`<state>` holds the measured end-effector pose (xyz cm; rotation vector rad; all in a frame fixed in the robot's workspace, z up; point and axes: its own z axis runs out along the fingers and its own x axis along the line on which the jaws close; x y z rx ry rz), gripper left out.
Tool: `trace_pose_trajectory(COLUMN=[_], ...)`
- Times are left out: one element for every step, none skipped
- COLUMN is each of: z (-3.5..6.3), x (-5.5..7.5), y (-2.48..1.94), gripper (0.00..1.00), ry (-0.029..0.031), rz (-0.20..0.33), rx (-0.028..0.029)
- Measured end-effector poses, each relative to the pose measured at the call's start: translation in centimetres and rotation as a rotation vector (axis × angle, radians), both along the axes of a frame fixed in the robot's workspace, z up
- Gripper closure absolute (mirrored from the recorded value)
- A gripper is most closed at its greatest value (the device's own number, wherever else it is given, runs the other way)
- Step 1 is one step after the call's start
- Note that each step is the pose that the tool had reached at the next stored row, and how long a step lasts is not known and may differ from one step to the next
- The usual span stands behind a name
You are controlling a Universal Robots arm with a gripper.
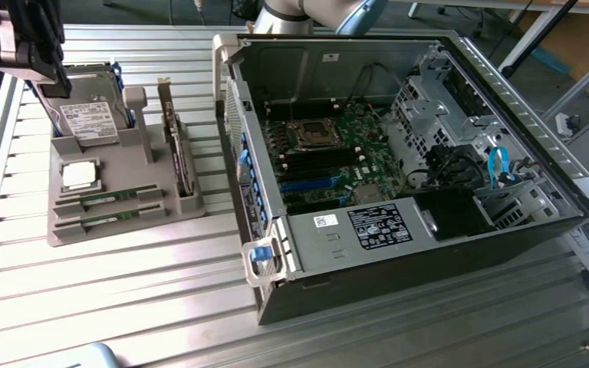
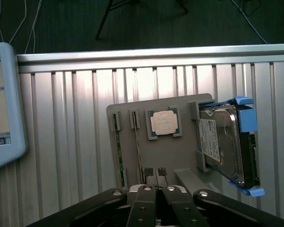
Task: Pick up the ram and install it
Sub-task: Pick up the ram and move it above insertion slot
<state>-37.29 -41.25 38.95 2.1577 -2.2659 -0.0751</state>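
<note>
The slatted metal table [image 1: 120, 291] carries everything here. Largest on it is the open computer case [image 1: 376, 287], lying toward the exterior view's right with its side panel off. Its green motherboard [image 1: 340, 149] is exposed inside.

Toward the exterior view's left sits a grey holder [image 1: 120, 165] [image 2: 180, 156], apart from the case. A hard drive [image 1: 90, 115] [image 2: 222, 142] with blue rails stands on edge at one end of it. An expansion card [image 1: 177, 146] stands upright along the side nearest the case.

One ram stick [image 1: 107, 201] [image 2: 137, 151] and a second ram stick [image 1: 105, 221] [image 2: 117, 146] stand on edge in parallel slots at the holder's other end. They are side by side, and neither has been lifted. The square processor [image 1: 80, 175] [image 2: 163, 122] rests in its recess between the sticks and the hard drive.

The gripper [image 1: 47, 80] [image 2: 156, 189] hangs above the hard-drive end of the holder, clear of both sticks. In the wrist view its fingers [image 2: 146, 198] are drawn together with nothing between them, touching no part. A pale-framed screen [image 2: 4, 104] lies on the table beside the holder.
</note>
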Motion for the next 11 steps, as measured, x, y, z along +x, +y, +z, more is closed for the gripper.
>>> trace_pose_trajectory(z=[0.01, 0.01, 0.0, 0.0, 0.0, 0.0, 0.0, 0.0, 0.0, 0.0, 0.0], x=[0.0, -0.01, -0.01, -0.01, -0.02, -0.02, -0.02, -0.02, -0.03, -0.03, -0.02], y=[0.0, 0.0, 0.0, 0.0, 0.0, 0.0, -0.01, -0.01, -0.01, -0.01, 0.0], gripper=[0.9, 0.9, 0.9, 0.9, 0.9, 0.9, 0.9, 0.9, 0.9, 0.9, 0.9], ry=[-0.0015, -0.0034, -0.0058, -0.0081, -0.0106, -0.0132, -0.0159, -0.0186, -0.0213, -0.0245, -0.0262], rz=[0.0, 0.0, 0.0, 0.0, 0.001, 0.001, 0.001, 0.001, 0.002, 0.002, 0.002], rx=[-0.0001, -0.0001, 0.0, 0.0, 0.0, 0.0, 0.0, 0.0, 0.0001, 0.0, 0.0])
